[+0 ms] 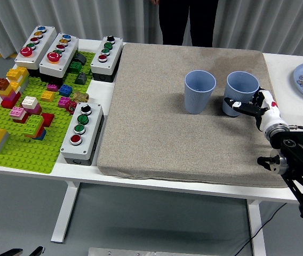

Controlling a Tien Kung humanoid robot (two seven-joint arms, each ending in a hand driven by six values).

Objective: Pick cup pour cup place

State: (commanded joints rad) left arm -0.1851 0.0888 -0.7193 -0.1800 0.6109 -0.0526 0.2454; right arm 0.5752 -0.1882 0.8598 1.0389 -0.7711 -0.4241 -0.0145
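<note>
Bright, even overhead light, soft short shadows, sharp focus, no glare.

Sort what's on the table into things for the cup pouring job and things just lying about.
For the job: right cup, left cup, right hand at the right cup.

Lying about: brick board, button boxes, plate, mat.

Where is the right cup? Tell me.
Head view: the right cup stands on the mat's far right, beside the other cup, with the right hand at its side.
</note>
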